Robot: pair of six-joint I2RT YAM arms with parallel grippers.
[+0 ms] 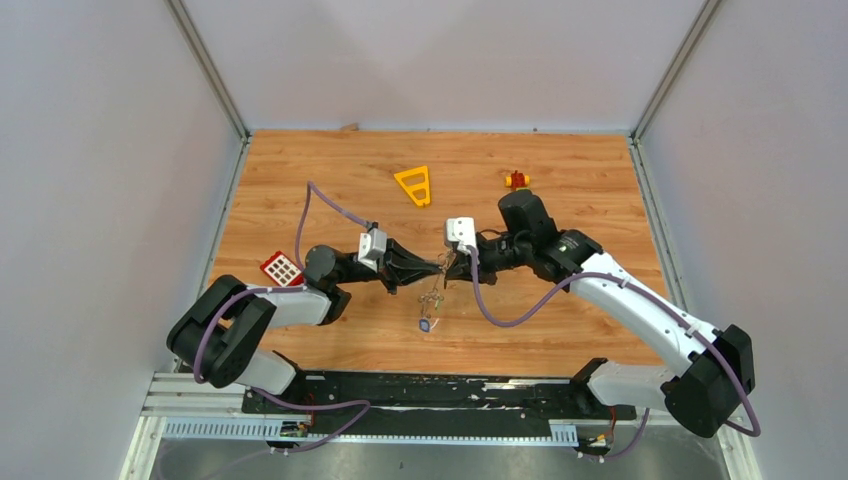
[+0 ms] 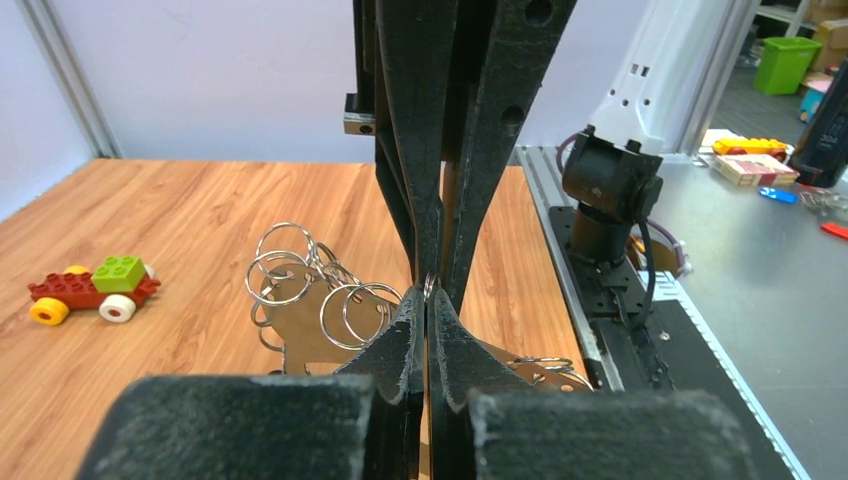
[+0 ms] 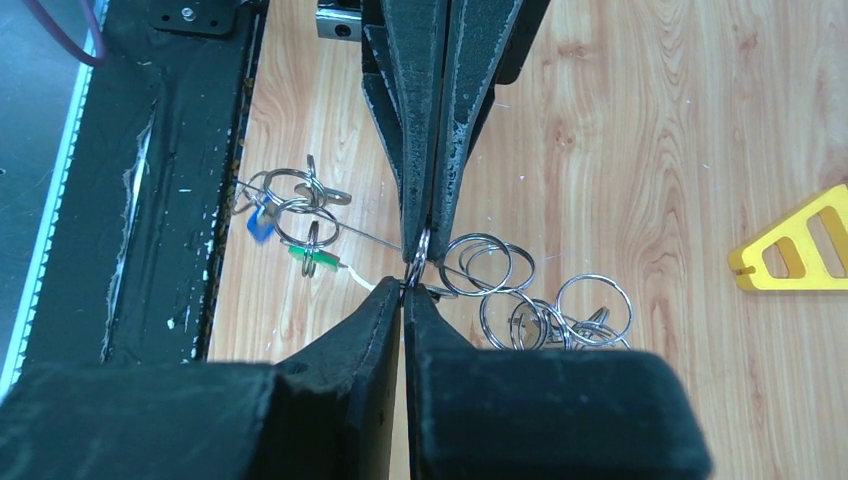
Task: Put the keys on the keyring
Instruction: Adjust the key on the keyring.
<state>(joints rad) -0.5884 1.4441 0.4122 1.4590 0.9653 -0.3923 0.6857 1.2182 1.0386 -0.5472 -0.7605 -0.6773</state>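
Observation:
Over the middle of the table my two grippers meet tip to tip. The left gripper is shut on a small silver ring that shows edge-on between its fingertips. My right gripper is shut on the same ring from the opposite side. A flat metal plate, the keyring, runs through that spot. Keys with blue and green tags hang on it to one side, several loose silver rings to the other. The bundle dangles below the tips.
A yellow triangle frame lies at the back centre. The toy block figure sits behind the right arm. Beside the left arm is a red grid piece. The black base rail borders the near edge.

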